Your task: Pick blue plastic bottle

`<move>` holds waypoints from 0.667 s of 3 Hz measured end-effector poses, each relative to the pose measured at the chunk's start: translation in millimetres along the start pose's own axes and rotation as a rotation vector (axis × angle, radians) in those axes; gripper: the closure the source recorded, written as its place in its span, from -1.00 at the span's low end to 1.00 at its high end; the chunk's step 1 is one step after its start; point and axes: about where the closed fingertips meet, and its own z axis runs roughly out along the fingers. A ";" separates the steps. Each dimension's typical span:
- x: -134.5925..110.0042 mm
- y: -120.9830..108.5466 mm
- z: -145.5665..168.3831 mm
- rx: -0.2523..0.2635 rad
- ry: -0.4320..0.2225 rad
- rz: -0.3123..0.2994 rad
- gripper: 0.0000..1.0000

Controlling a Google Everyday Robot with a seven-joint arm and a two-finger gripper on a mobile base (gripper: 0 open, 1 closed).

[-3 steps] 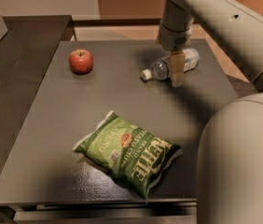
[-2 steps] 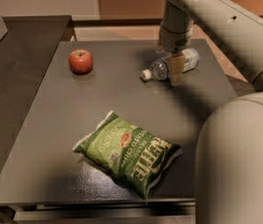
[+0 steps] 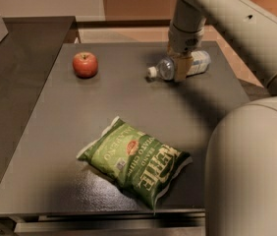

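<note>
The blue plastic bottle lies on its side at the far right of the dark table, white cap pointing left and pale label to the right. My gripper hangs down from the arm right at the bottle's middle, its tan tip crossing the bottle's body and hiding part of it. The bottle rests on the table.
A red apple sits at the far left of the table. A green chip bag lies near the front middle. The robot's pale body fills the right foreground. A darker counter adjoins on the left.
My gripper has shifted slightly left and further onto the bottle. The bottle's cap end has nudged a little. The apple and chip bag have not moved.
</note>
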 end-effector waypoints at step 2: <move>-18.7 -0.8 -57.0 0.088 -0.131 -0.009 1.00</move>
